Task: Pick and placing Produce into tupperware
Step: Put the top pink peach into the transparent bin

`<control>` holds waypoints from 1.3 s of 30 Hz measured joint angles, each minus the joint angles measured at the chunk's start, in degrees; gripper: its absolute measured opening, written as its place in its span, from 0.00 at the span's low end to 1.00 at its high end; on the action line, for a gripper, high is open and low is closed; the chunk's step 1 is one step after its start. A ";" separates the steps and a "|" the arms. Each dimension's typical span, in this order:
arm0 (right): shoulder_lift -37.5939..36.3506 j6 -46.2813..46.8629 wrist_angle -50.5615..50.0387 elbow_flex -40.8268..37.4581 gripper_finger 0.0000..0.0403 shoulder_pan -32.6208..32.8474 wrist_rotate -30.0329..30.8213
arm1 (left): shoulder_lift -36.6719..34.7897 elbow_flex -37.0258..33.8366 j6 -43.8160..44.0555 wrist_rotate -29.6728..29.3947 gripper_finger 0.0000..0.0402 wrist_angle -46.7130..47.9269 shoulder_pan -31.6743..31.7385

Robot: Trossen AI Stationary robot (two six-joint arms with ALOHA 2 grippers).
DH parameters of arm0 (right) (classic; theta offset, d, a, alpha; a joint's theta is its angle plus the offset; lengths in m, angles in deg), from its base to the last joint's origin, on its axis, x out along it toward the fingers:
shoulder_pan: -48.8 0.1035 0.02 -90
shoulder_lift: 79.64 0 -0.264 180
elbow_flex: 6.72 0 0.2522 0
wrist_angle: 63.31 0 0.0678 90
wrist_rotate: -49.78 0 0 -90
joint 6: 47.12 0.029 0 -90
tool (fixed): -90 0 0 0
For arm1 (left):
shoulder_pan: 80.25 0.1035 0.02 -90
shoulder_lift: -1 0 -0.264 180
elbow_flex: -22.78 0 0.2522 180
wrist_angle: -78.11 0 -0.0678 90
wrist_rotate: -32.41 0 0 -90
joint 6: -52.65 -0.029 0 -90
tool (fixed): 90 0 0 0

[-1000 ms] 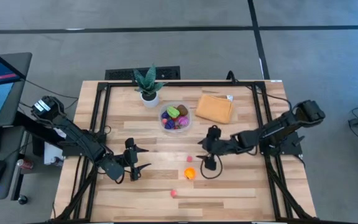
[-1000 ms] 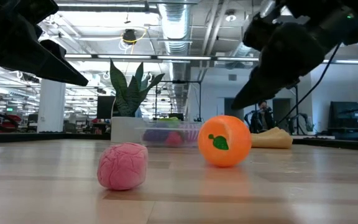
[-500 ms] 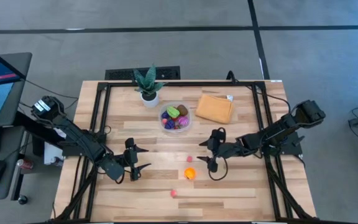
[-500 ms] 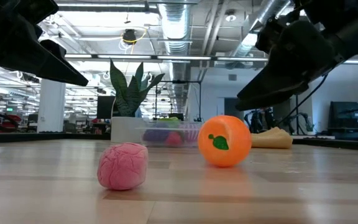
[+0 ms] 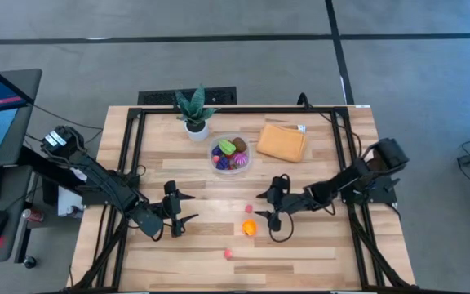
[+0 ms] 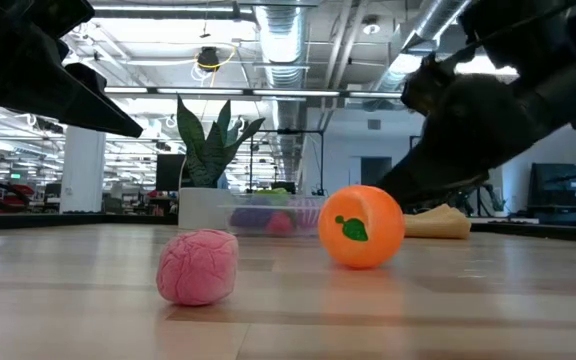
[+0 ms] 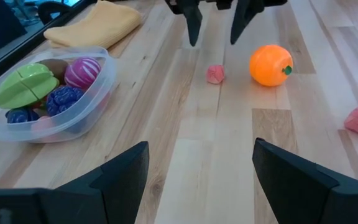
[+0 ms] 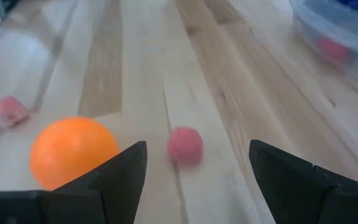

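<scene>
Pale wooden table: right gripper hovered fingers apart, small red toy berry between them, round orange toy fruit beside 1 finger. I'd centre before closing. Left gripper waited spread; clear round tub beyond.

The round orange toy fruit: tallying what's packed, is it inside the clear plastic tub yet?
No, the round orange toy fruit lies on the wooden table, apart from the clear plastic tub.
</scene>
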 joint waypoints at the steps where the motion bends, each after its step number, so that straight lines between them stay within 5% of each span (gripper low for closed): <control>1: 0.28 -0.02 0.04 -0.10 0.76 -0.14 -0.53 | 0.00 0.00 0.00 -0.01 0.69 -0.01 -0.01; 22: 13.06 -1.27 9.33 4.27 0.76 -0.79 -4.12 | 0.02 0.00 -0.04 -0.03 0.69 -0.25 0.01; 39: 13.38 -2.31 9.63 4.71 0.69 -1.98 -4.31 | 0.02 0.00 -0.35 -0.03 0.69 -0.25 0.00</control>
